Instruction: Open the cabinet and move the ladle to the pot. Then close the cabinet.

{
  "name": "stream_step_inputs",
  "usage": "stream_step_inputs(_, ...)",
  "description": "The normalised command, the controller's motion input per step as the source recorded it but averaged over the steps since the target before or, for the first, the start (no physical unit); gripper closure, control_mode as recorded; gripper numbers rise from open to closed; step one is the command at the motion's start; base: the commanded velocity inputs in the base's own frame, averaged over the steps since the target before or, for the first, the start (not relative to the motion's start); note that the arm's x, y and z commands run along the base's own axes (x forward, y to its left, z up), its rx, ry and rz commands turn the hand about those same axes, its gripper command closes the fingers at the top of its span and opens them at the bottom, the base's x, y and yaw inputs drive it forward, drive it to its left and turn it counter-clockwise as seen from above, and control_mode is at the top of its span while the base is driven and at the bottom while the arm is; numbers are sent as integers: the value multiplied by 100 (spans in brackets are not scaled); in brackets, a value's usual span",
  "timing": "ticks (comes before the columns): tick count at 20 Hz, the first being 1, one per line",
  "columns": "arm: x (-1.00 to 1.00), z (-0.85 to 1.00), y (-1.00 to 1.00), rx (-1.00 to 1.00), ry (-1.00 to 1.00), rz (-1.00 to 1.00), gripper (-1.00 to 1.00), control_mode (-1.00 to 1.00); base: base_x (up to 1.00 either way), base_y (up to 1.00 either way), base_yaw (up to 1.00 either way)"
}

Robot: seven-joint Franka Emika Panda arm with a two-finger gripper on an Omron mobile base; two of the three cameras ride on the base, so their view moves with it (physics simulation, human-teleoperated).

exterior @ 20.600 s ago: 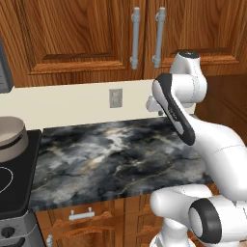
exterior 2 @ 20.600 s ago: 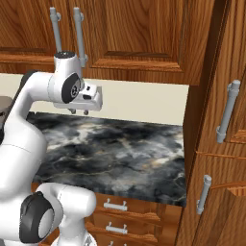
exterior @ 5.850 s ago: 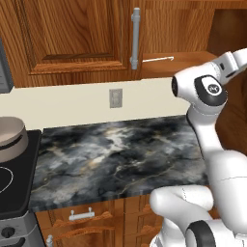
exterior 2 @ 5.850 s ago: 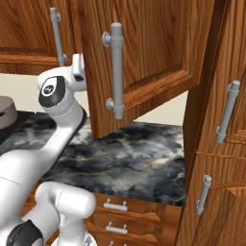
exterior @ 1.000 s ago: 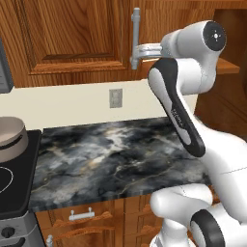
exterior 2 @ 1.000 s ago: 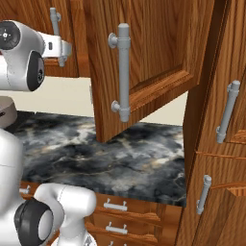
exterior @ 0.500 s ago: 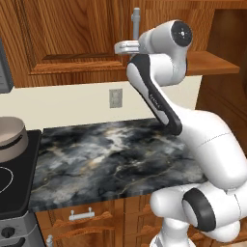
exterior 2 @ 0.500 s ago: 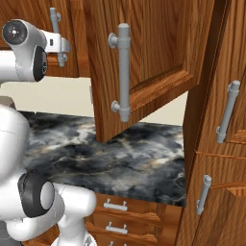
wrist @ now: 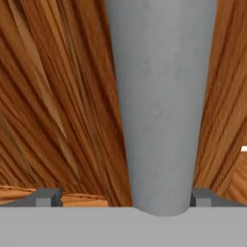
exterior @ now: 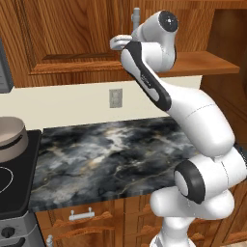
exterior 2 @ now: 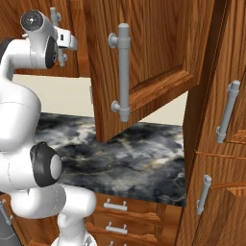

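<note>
pincer (wrist: 161, 200) wide open, fingertips either side of left door's bar handle (wrist: 161, 101); cabinet (exterior 2: 158, 53) right door swung open; pot (exterior: 10, 137) far left of bench (exterior: 111, 154)

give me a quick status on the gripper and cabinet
Gripper open, straddling the left door's handle, not clamped. Cabinet right door swung open, left door shut. Pot waits on the stove. Ladle not seen yet.

I work in a kitchen: wooden cabinet (exterior 2: 144, 57) doors above a marble counter (exterior: 111, 159), drawers (exterior 2: 120, 216) below, a stove (exterior: 12, 193) bearing a pot (exterior: 10, 137).
</note>
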Motion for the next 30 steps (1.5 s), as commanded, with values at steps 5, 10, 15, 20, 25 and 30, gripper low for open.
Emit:
stream_step_inputs(5, 59, -20, 0, 0, 1, 1, -100, -100, 0, 0, 0)
stream_step_inputs(10, 41, -52, 9, 0, -6, 3, -100, -100, 0, 0, 0)
stream_step_inputs(15, 31, -65, 18, 0, -10, 2, 100, -100, 0, 0, 0)
stream_step_inputs(20, 37, -19, 0, 0, 0, 0, 100, -100, 0, 0, 0)
stream_step_inputs(25, 39, -9, 0, 0, 1, 0, 100, -100, 0, 0, 0)
stream_step_inputs(30, 7, -1, 0, 0, 0, 0, 100, -100, 0, 0, 0)
